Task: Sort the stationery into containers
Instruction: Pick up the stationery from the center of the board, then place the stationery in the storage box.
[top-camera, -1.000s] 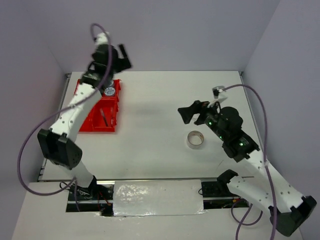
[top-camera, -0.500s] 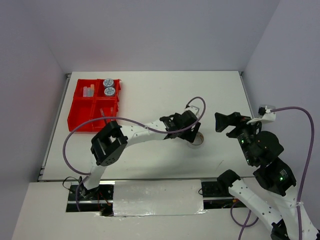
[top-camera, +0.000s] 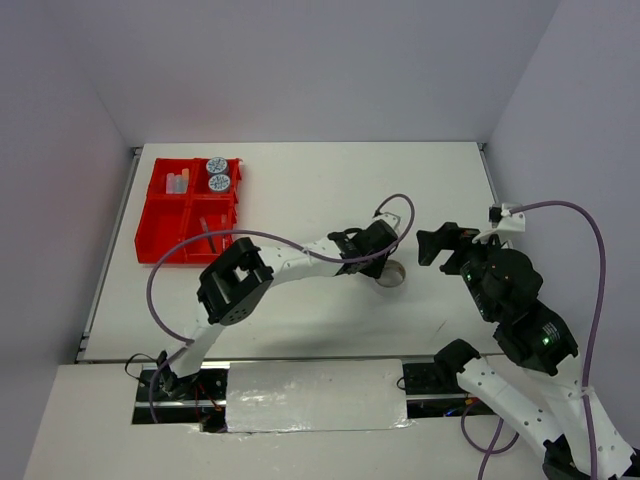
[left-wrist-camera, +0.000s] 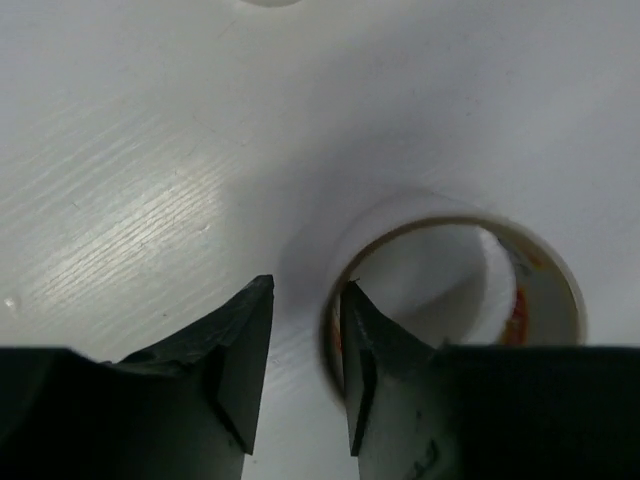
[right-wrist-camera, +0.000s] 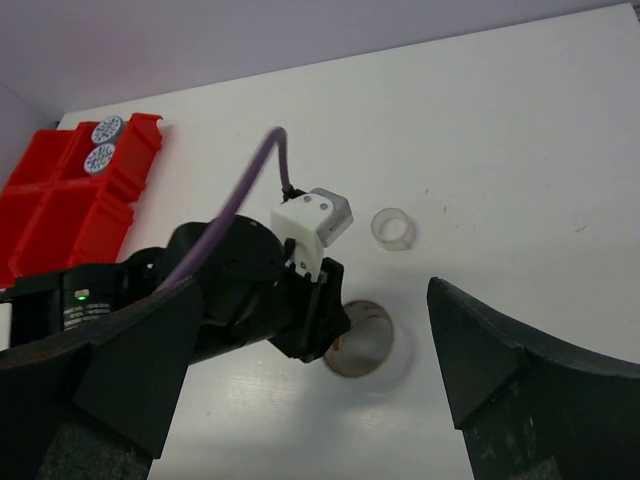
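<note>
A white tape roll (top-camera: 393, 273) (left-wrist-camera: 450, 215) lies flat on the table right of centre. My left gripper (top-camera: 381, 266) (left-wrist-camera: 308, 290) is down on it, closing across the near wall with one finger outside and one inside the ring. My right gripper (top-camera: 438, 246) (right-wrist-camera: 312, 288) hangs open just right of the roll, holding nothing. A small clear tape roll (right-wrist-camera: 392, 228) lies a little beyond. The red tray (top-camera: 160, 215) (right-wrist-camera: 50, 215) sits far left; it holds two blue-lidded tubs (top-camera: 217, 174), short markers (top-camera: 177, 182) and a pen (top-camera: 208, 236).
The left arm (top-camera: 290, 262) stretches across the table's middle from its base, its purple cable (top-camera: 300, 240) looping above. The right arm's cable (top-camera: 590, 240) arcs near the right wall. White table (top-camera: 300, 190) runs to walls at the back and sides.
The left arm swung from over the tray across to the white tape roll and its jaws closed in on the roll's wall. The right arm pulled back, then edged towards the roll.
</note>
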